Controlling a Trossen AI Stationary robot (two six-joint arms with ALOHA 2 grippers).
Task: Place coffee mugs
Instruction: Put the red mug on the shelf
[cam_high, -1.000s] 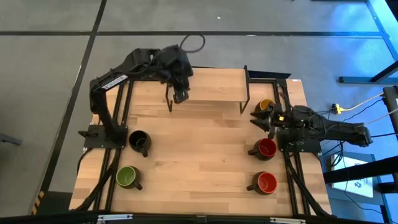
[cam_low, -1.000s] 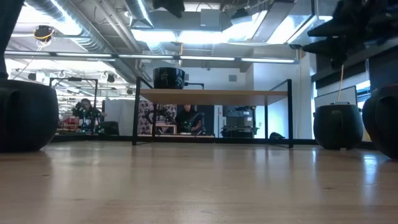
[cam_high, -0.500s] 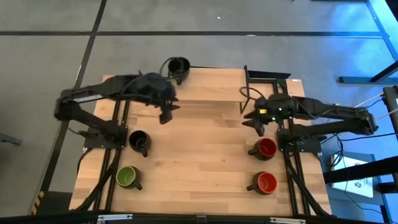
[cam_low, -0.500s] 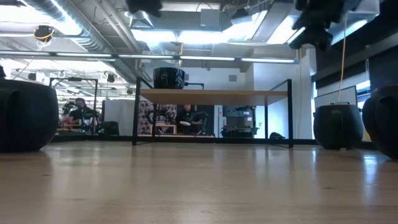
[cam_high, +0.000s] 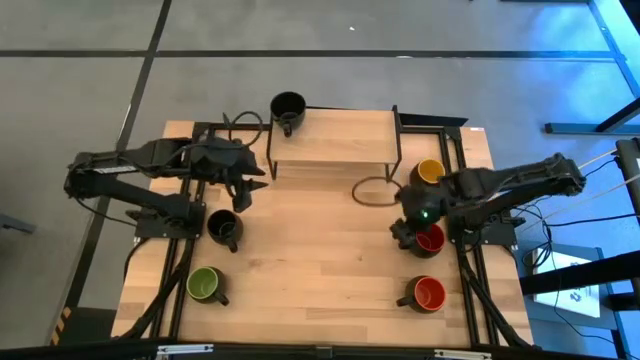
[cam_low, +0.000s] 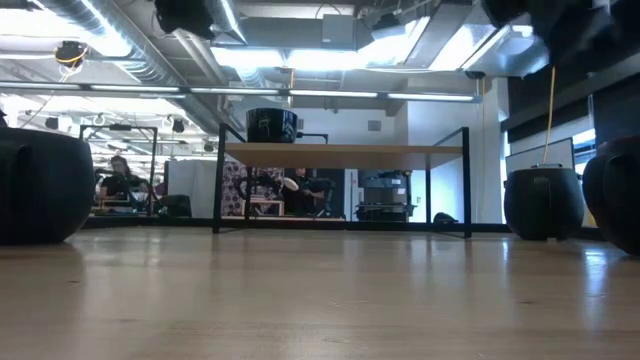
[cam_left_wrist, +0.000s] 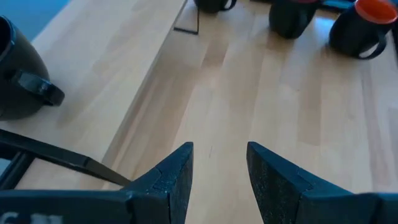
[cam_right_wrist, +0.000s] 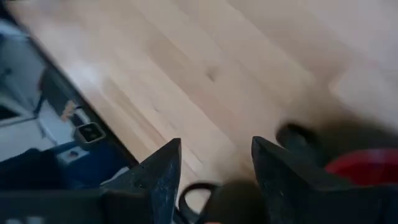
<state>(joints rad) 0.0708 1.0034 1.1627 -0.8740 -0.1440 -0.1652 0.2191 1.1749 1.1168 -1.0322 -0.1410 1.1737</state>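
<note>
right gripper (cam_high: 403, 228) open, empty | dark red mug (cam_high: 428, 238) sits just beside it, toward your right arm's base | left gripper (cam_high: 243, 193) open, waits near black mug (cam_high: 224, 228)

green-lined mug (cam_high: 204, 284), yellow-lined mug (cam_high: 430, 171), pale wooden table (cam_high: 320, 250)

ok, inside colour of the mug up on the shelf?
Black; the mug on the shelf shows best in the high view.
</note>
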